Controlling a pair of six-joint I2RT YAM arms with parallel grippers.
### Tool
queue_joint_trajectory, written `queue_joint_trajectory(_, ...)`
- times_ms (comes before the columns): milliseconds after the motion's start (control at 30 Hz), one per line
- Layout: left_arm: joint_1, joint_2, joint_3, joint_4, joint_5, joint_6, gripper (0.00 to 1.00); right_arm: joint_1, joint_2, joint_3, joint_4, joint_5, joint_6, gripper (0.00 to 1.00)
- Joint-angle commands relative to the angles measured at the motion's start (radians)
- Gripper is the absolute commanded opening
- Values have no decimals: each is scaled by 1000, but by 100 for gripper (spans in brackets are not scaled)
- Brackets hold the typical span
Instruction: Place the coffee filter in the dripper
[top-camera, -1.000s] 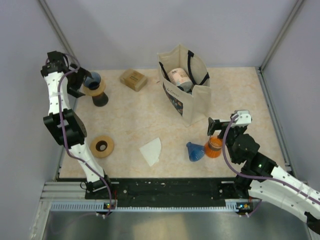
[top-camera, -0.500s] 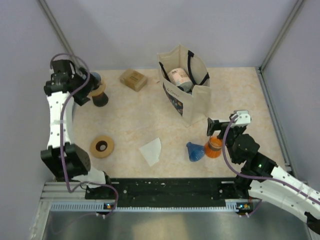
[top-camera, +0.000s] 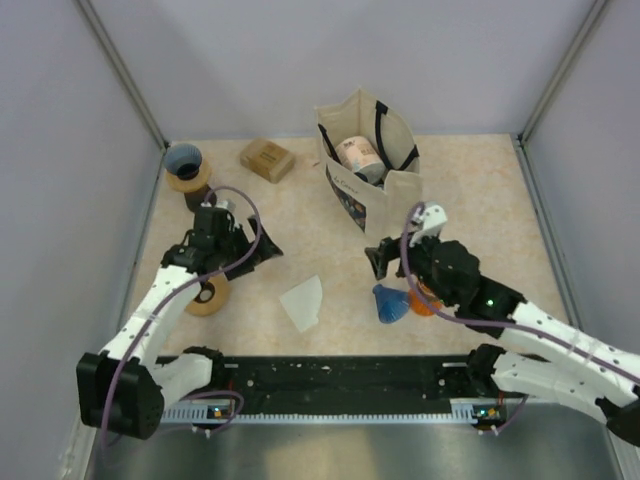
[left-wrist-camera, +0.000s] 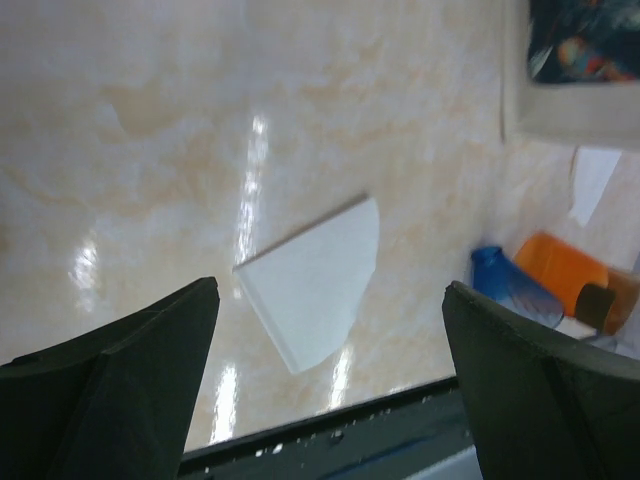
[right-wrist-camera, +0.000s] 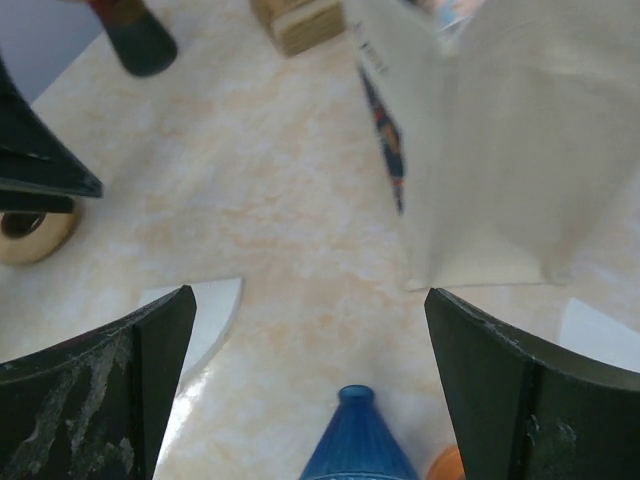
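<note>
Left gripper (top-camera: 262, 252), jaws spread wide and holding nothing, hovers over the marbled table (top-camera: 480, 190), its wrist camera framing the white paper filter (top-camera: 303, 302) between the two fingers (left-wrist-camera: 110, 380). The filter lies flat near the table's front edge, about midway along it. Right gripper (top-camera: 378, 258), likewise open and empty, hangs just in front of the bag (top-camera: 375, 200), above the blue dripper (top-camera: 388, 302), which lies on its side just right of the filter with its narrow end toward the back of the table. An orange cup (top-camera: 428, 300) sits just beside the dripper, partly hidden by the right arm (top-camera: 520, 325). A tape roll (top-camera: 207, 293) lies left of the filter, partly under the left arm (top-camera: 160, 300), and a small brown box (top-camera: 267, 159) rests near the back wall, left of the bag.
</note>
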Motion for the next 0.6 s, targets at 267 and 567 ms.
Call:
queue_joint_trajectory(267, -62, 162, -358, 475, 302, -113, 99, 26, 417, 10, 260, -408, 404, 99)
queue_joint_trajectory(567, -74, 236, -382, 500, 289, -136, 99, 34, 607, -1, 333, -416, 585, 93)
